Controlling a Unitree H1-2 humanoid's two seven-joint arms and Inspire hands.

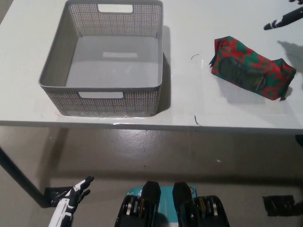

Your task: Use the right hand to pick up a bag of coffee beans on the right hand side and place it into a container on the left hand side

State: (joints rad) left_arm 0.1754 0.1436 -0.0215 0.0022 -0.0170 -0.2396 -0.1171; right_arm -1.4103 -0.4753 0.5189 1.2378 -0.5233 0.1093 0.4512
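Observation:
A red and green bag of coffee beans [252, 74] lies flat on the right side of the white table [189, 101]. A grey perforated basket [106, 59] stands on the left side, with nothing inside it. Only a black fingertip of my right hand [283, 19] shows at the top right edge, above and to the right of the bag and clear of it. My white left hand [70, 202] hangs below the table at the lower left, fingers spread, holding nothing.
The table's front edge runs across the picture's middle, with grey floor below. A dark table leg [19, 177] slants at the lower left. Bare tabletop separates basket and bag.

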